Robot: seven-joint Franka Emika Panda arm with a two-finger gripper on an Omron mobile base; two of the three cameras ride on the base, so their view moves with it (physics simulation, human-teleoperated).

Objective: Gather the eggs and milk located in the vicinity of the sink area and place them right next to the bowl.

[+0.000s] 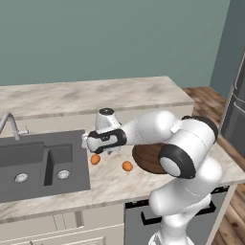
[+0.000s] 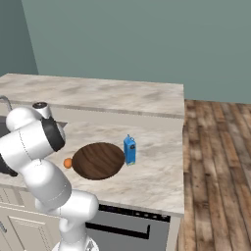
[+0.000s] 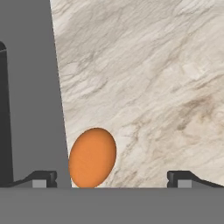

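Egg (image 3: 92,157) between open tool (image 3: 112,178) fingertips, nearer the left one.

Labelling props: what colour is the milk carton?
Blue milk carton, clearest in the right base view.

Arm (image 1: 143,128) bent low, jaws wide apart.

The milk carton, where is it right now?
In the right base view the milk carton stands upright on the counter, just right of the wooden bowl, on the side away from the sink.
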